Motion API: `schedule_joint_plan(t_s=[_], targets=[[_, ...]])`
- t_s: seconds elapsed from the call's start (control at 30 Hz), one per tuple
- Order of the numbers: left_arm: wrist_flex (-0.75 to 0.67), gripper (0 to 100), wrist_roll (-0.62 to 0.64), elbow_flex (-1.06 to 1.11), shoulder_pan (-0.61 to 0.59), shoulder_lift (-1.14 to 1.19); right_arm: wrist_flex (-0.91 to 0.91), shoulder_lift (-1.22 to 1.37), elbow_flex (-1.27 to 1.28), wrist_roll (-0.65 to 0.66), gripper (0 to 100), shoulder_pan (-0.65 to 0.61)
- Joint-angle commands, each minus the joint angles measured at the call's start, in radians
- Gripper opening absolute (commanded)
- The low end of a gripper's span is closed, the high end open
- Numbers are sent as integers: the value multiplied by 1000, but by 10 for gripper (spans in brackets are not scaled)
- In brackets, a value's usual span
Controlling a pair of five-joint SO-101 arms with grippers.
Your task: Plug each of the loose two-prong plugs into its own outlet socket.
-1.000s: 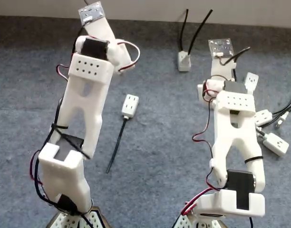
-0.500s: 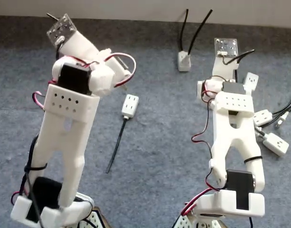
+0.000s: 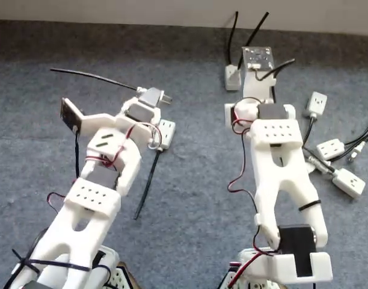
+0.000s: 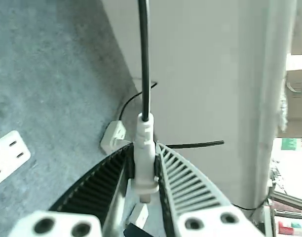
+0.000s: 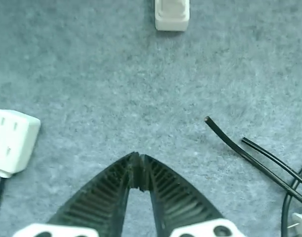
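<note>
Grey carpeted surface [image 3: 196, 180], pale wall [image 3: 172, 12] along its far edge. Three spare outlet blocks [image 3: 329, 148] sit clustered on the right arm's outer side, with black cords running among them. One more, the wall-side block [image 3: 233, 77], lies just beside the right arm's wrist, with two black cords rising from it.

Right claw [image 5: 136, 159]: pinched closed, empty, over bare carpet, touching nothing.

Left claw [image 4: 144, 149]: clamped on a white two-prong plug [image 4: 145, 131], held clear of the surface. Its black cord [image 3: 88, 77] sticks straight out past the fingertips, and the prongs face the right arm.

The outlet socket [image 3: 165, 133] lies flat, slots up, near the held plug but apart from it. In the high view the left arm's wrist wiring overlaps the socket's edge.
</note>
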Motion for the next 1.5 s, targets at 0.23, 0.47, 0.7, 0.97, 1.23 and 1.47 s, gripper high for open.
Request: schedule_joint_plan(t_s=[0.23,0.47,0.7,0.97,1.23,1.47], targets=[[-232,6,8,54,216,-47,-76,-308,125,-207,7,-122],[-232,6,6,53,225,-48,-127,-404,223,-215,7,-200],[-230,6,3,58,231,-48,-131,-321,219,-213,7,-214],[-233,6,2,93,234,-48,-154,-185,99,-213,7,-209],[-233,6,2,127,268,-50,-153,-105,-31,-158,7,-160],[-233,6,0,131,288,-50,-157,-76,-62,-146,7,-107]])
